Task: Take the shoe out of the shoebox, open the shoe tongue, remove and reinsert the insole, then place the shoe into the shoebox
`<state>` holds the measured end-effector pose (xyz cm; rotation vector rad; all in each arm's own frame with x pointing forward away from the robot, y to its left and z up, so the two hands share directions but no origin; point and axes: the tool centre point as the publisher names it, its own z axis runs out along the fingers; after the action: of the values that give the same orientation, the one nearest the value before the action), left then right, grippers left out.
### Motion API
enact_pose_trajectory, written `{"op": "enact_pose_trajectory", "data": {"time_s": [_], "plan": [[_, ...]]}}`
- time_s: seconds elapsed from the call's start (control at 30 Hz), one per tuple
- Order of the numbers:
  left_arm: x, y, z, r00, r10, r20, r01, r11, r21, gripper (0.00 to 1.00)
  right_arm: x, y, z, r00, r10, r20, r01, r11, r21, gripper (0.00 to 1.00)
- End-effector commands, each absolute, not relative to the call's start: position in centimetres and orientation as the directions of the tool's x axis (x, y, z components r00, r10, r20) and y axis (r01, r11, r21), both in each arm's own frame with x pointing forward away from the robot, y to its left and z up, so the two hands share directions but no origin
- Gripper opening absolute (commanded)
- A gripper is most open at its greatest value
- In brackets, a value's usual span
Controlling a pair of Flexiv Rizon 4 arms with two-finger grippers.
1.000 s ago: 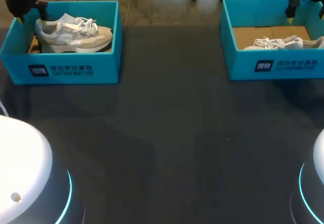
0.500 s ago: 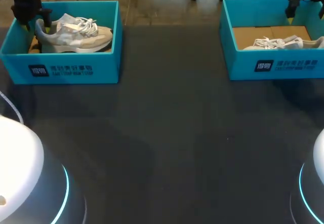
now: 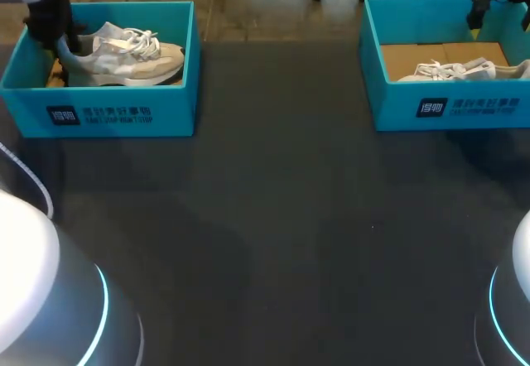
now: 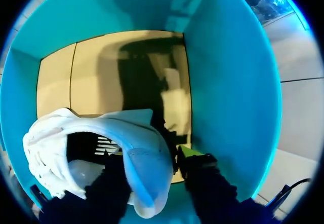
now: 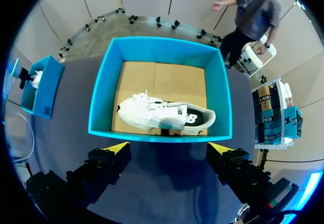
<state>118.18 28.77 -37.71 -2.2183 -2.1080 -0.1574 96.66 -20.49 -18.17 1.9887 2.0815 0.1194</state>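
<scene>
A pale grey-and-white shoe [image 3: 124, 51] lies in the teal left shoebox [image 3: 116, 105] with its heel toward the box's left end. My left gripper [image 3: 56, 39] is down in that end. In the left wrist view the left gripper [image 4: 152, 158] has one finger inside the shoe [image 4: 76, 143] and the yellow-tipped finger [image 4: 188, 152] outside, both pressed on the heel. A second white shoe [image 5: 162, 115] lies in the right shoebox [image 5: 96, 97]. My right gripper [image 5: 169, 148] hangs open above that box's near wall, holding nothing.
The right shoebox [image 3: 447, 105] and its shoe [image 3: 464, 69] sit at the table's far right, with the right gripper [image 3: 483, 2] over the near wall. The left box's cardboard floor [image 4: 101, 72] is bare beyond the shoe. Dark tabletop [image 3: 273, 217] lies between the boxes.
My left gripper has moved down and right inside the left box to the shoe's heel, and its fingers have narrowed onto it. The shoe and the right arm have not moved.
</scene>
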Motion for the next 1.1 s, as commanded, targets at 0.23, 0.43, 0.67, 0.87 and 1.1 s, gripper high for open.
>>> {"op": "enact_pose_trajectory", "data": {"time_s": [0.23, 0.43, 0.67, 0.87, 1.1], "plan": [[118.9, 29.0, -37.9, 0.038, 0.988, 0.148, 0.999, -0.039, 0.006, 0.00, 96.6, -20.5, -18.2, -0.029, 0.991, -0.130, 0.969, 0.060, 0.238, 1.00], [118.9, 29.5, -36.6, 0.011, 0.979, 0.202, 1.000, -0.011, 0.000, 0.00, 96.6, -20.5, -18.2, -0.029, 0.991, -0.130, 0.969, 0.060, 0.238, 1.00], [118.3, 29.6, -31.5, -0.029, 0.982, 0.184, 0.999, 0.036, -0.037, 0.00, 96.6, -20.5, -18.2, -0.029, 0.991, -0.130, 0.969, 0.060, 0.238, 1.00], [117.6, 29.1, -26.1, -0.058, 0.983, 0.175, 0.997, 0.066, -0.038, 0.00, 96.6, -20.5, -18.2, -0.029, 0.991, -0.130, 0.969, 0.060, 0.238, 1.00], [116.7, 28.4, -21.6, -0.033, 0.987, 0.157, 0.999, 0.037, -0.025, 0.00, 96.6, -20.5, -18.2, -0.029, 0.991, -0.130, 0.969, 0.060, 0.238, 1.00]]}}
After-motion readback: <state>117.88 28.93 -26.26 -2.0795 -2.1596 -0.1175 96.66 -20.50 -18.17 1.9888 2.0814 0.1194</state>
